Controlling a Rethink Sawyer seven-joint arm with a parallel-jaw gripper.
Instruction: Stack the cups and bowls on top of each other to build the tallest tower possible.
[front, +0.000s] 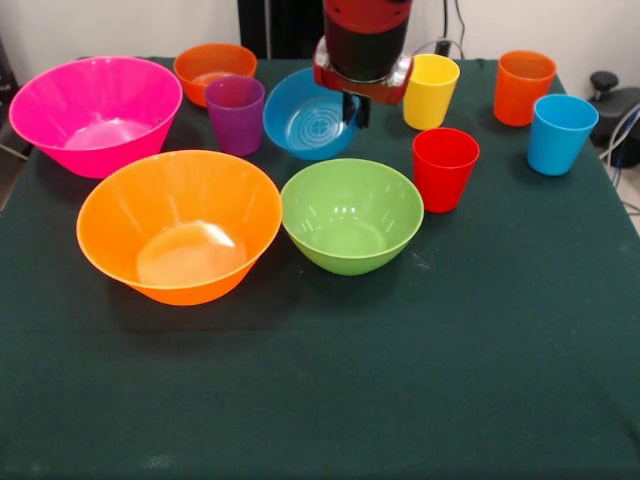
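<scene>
The robot's red and black arm hung over the small blue bowl, its pincer at that bowl's right rim; whether the pincer was clenched or released could not be told. Nothing was stacked on the green-clothed counter. Around the blue bowl stood the purple cup just left, the small orange bowl behind-left and the pink bowl far left. The large orange bowl and green bowl sat in front. The yellow cup, red cup, orange cup and light blue cup stood to its right.
</scene>
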